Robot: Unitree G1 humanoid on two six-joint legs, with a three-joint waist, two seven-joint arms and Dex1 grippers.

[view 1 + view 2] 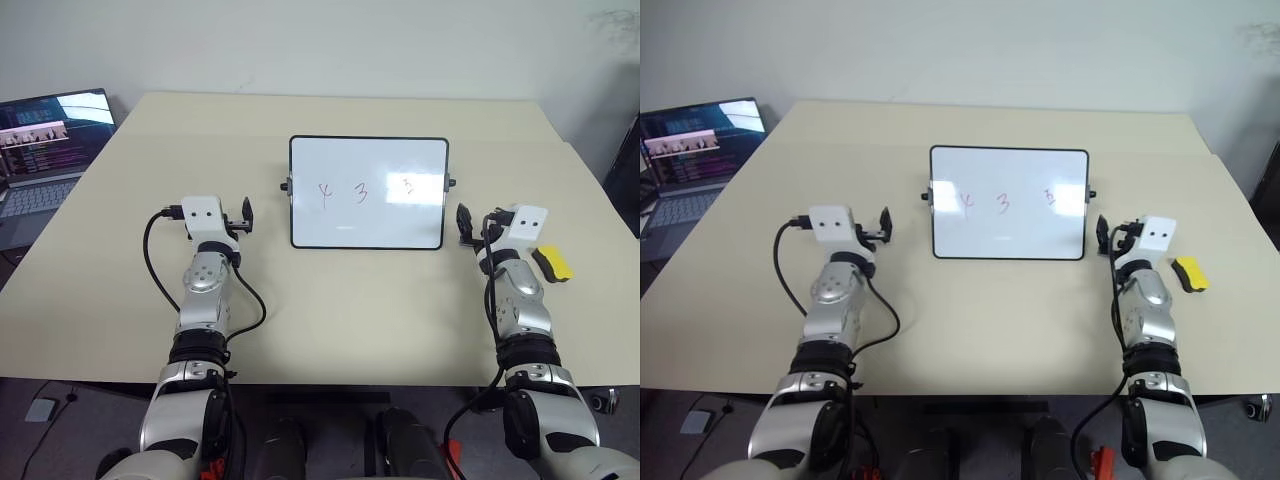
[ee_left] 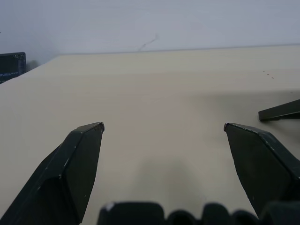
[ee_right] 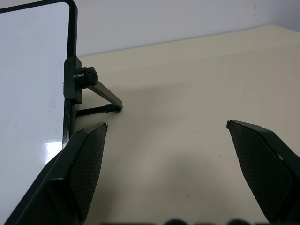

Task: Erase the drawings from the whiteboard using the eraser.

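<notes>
Board (image 1: 368,215): propped on its stand at mid-tabletop, toward the far edge.
Drawings (image 1: 360,191): three red marks across the board's upper half.
Eraser (image 1: 553,263): flat near the right edge, just beside the right wrist.
Left gripper (image 2: 164,129): wide, empty, left of the board.
Right gripper (image 3: 166,125): wide, empty, by the board's right side.
Laptop (image 1: 45,150): off the table's far left corner.

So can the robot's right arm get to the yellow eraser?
Probably yes. The eraser lies on the table just to the outer side of the right gripper, with nothing between them, and the gripper is open. It would need to swing outward, draw back and tip down.
</notes>
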